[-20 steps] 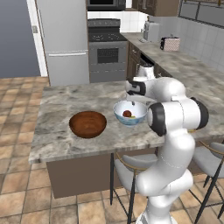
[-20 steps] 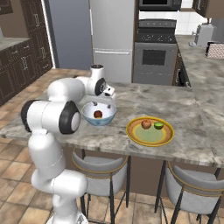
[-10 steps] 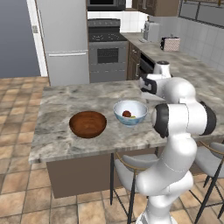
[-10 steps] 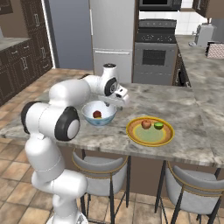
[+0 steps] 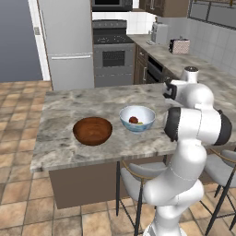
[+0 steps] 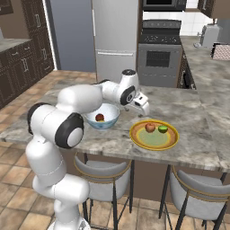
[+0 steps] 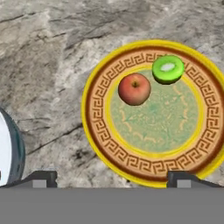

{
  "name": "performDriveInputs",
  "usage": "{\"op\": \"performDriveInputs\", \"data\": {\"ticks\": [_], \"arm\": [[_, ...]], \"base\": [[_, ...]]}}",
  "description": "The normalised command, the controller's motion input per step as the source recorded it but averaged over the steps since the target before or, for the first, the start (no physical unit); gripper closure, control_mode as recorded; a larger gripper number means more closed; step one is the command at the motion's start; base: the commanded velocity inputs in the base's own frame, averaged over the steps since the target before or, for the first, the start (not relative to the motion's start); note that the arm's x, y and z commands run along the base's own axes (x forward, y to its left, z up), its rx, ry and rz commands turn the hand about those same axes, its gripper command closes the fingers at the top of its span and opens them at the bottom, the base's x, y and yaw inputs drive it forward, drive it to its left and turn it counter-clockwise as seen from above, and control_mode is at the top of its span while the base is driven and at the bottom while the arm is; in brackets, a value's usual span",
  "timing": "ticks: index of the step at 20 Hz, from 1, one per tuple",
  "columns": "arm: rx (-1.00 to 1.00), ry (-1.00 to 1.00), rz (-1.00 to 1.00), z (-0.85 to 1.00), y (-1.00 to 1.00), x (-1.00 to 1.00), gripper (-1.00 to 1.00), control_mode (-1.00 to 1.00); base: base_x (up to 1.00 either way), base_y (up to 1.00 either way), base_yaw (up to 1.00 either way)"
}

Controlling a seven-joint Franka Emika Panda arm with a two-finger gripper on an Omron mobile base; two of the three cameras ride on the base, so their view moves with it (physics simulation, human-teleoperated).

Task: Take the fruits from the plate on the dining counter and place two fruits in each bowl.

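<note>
Where marbled stone (image 7: 52,57) spreads, round patterned plate (image 7: 154,170) rests.

The tool (image 6: 144,108) has swung away from above the white bowl (image 6: 102,117) toward the plate (image 6: 154,134), and now hangs between the two, its fingers spread slightly wider than before, with nothing between them.
</note>
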Motion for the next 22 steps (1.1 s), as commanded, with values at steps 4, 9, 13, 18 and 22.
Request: {"op": "performDriveInputs", "data": {"ticks": [4, 9, 13, 18, 22], "arm": [[0.00, -0.05, -0.17, -0.17, -0.55, -0.36, -1.00, -1.00], [0.00, -0.04, -0.20, -0.18, -0.18, -0.17, -1.00, -1.00], [0.00, -0.09, -0.04, -0.08, 0.00, 0.16, -1.00, -1.00], [0.00, -0.04, 0.00, -0.17, -0.03, 0.28, -1.00, -1.00], [0.00, 0.00, -0.01, -0.01, -0.35, 0.10, -1.00, -1.00]], "base": [[0.00, 0.00, 0.00], [0.00, 0.00, 0.00], [0.00, 0.00, 0.00], [0.00, 0.00, 0.00], [0.00, 0.00, 0.00]]}}
